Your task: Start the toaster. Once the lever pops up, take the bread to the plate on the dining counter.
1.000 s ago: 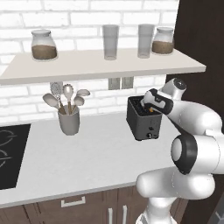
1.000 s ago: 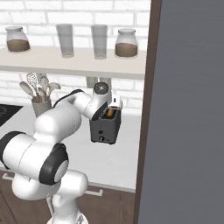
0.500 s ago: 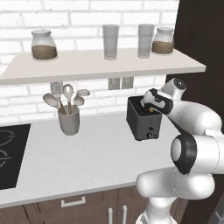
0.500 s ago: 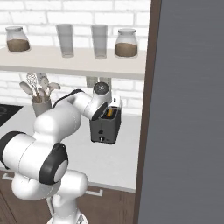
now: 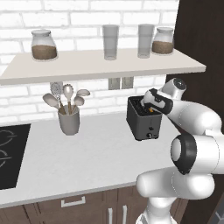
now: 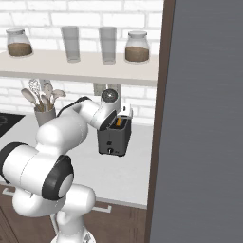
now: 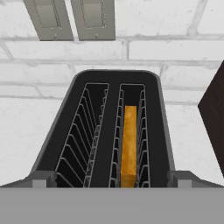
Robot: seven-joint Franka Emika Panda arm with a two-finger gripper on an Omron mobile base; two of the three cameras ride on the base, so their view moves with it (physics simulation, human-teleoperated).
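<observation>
In the hand view the gripper (image 7: pixel 112 186) looks down at a slant into the toaster (image 7: pixel 114 131), its jaws spread wide apart and holding nothing, one dark fingertip (image 7: pixel 43 179) low at each side of the toaster's near end. The toaster is a dark, boxy shell with rounded corners and two long slots lined with thin wire racks; the slots run from the near edge toward the brick wall (image 7: pixel 175 57). The bread (image 7: pixel 128 146) stands on edge in the right-hand slot, seen as a narrow golden-tan strip whose long axis follows the slot; the left slot holds only its wire rack.

From the left base view the toaster (image 5: pixel 143 120) sits on the pale, faintly speckled worktop (image 5: pixel 87 153), near its right end and close to the wall, small dark controls low on its front. The white arm bends up from the lower right, its dark-jointed elbow nearest the camera, forearm reaching over so the gripper (image 5: pixel 148 101) hangs just above the toaster's top. In the right base view a sliver of the bread (image 6: pixel 118 122) shows in the toaster (image 6: pixel 114 138).

Further left stands a smooth grey utensil cup (image 5: pixel 69 121) with pale spoons, and a black hob (image 5: pixel 11 153) at the worktop's left edge. Behind, two wall switches (image 5: pixel 121 82) sit under a plain shelf (image 5: pixel 100 65) carrying two clear glasses (image 5: pixel 111 41) and two lidded jars (image 5: pixel 43 44) of brown contents.
</observation>
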